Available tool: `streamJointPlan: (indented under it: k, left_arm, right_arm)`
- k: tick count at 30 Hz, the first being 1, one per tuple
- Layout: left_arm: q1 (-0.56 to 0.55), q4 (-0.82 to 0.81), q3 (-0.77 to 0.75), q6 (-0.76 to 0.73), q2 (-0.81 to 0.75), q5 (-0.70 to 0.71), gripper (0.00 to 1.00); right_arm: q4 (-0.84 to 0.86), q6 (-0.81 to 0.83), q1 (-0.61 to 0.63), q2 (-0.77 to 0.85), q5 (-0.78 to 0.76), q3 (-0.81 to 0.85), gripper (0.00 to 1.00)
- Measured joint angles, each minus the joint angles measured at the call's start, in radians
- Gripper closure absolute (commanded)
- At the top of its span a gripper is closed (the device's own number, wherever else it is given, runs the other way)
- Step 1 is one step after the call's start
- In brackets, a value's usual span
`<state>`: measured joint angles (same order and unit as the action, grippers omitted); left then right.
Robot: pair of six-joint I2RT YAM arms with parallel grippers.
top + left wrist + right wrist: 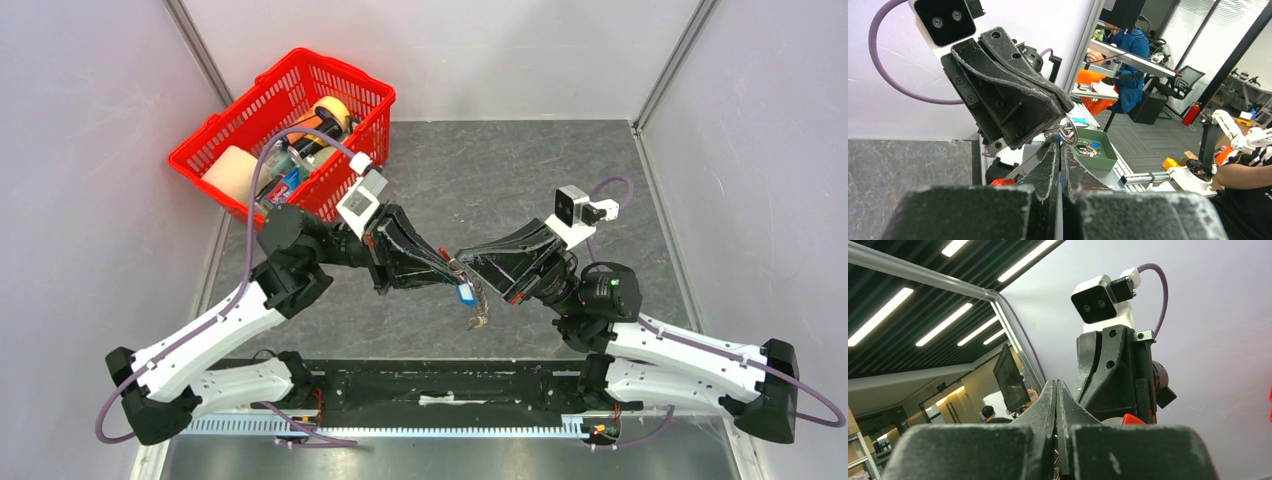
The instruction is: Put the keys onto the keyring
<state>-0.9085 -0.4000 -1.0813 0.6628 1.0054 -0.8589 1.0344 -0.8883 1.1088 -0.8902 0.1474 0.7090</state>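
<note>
Above the middle of the grey table my two grippers meet tip to tip. My left gripper (pixel 452 270) (pixel 1060 142) is shut, and a sliver of the blue key (pixel 1060 178) shows between its pads. In the top view the key's blue head (pixel 466 293) hangs just under the tips. My right gripper (pixel 468 262) (pixel 1056 382) is shut on the keyring, whose silvery wire loop (pixel 1068 131) sits at my left fingertips. The keyring's grey-tan metal pieces (pixel 478 312) dangle below. A small red piece shows at the tips in the top view.
A red basket (pixel 235 103) full of objects stands at the back left, close behind the left arm. Booth walls close in on both sides and the back. A black base plate (pixel 420 385) runs along the near edge.
</note>
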Motion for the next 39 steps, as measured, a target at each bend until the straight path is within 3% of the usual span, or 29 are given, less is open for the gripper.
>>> streamJointPlan:
  k: [39]
  left_arm:
    - [-0.014,-0.026,-0.053,0.020,0.050,-0.045,0.98]
  right_arm:
    - [0.159,-0.071,0.032,-0.069,0.039,-0.008,1.00]
